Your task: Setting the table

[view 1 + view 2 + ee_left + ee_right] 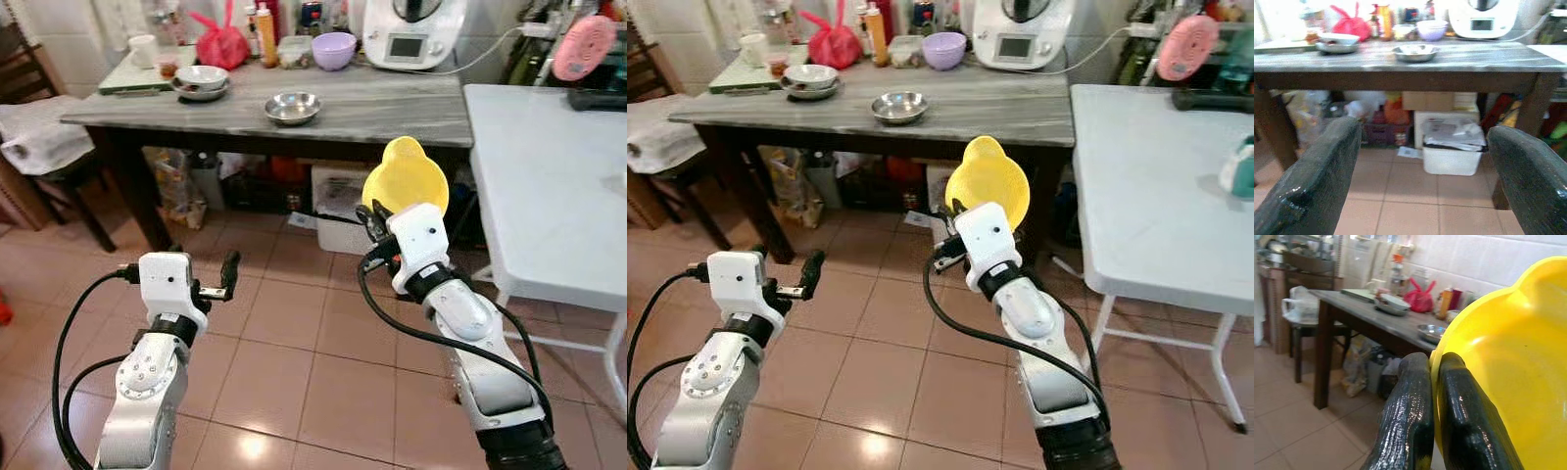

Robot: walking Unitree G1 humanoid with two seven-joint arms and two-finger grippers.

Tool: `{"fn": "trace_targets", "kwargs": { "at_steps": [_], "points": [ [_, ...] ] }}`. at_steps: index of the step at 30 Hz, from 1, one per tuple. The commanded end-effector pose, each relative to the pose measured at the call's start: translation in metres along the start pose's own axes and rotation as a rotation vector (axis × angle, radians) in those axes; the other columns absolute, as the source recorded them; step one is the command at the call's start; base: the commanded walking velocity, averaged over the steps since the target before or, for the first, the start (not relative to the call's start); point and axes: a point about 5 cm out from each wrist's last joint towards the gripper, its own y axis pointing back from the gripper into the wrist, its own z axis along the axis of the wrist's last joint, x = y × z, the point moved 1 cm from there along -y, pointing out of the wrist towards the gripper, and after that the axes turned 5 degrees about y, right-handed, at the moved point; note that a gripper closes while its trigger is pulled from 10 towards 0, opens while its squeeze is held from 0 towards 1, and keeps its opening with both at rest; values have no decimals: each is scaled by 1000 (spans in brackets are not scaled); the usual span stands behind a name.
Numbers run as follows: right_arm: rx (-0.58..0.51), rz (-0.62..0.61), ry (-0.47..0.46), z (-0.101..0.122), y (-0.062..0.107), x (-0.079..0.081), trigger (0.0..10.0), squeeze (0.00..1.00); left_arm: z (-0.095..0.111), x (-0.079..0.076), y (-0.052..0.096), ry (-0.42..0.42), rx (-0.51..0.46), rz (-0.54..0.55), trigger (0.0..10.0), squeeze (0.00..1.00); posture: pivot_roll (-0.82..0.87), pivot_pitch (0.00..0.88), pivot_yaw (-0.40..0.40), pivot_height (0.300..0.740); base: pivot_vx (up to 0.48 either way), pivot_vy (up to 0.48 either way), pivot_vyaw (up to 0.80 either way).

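A yellow bowl (407, 176) is held tilted on edge above the tiled floor (294, 362), its rim pinched between the closed fingers of the right end effector (375, 217), raised at about 1 o'clock before the grey bench (392, 113), while the left end effector (229, 275), fingers parted and empty, is extended low at 10 o'clock.

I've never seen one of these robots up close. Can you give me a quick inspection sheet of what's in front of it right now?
Surface: dark grey table; white table to its right.
Job's things: yellow bowl, steel bowl, stacked bowls, purple bowl.
Clutter: red bag, bottles, white appliance.
Grippers: right gripper clamps the yellow bowl's rim; left gripper open, holding nothing.
Cables: black cables along both arms.
Surroundings: tiled floor, white bin under the table.
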Motion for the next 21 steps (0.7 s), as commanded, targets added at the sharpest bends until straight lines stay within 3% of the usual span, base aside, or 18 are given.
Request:
{"fn": "trace_targets", "kwargs": {
  "at_steps": [1,21],
  "points": [
    [-20,-7,8,4,-1,-2,10000,0,1,0,0,-3,-5,-2,10000,0,-85,37,85,740,461,0,0],
    [-20,-17,8,3,-1,-2,10000,0,1,-4,-3,-10,-4,-35,10000,0,-87,35,97,740,469,0,0]
  ]
}}
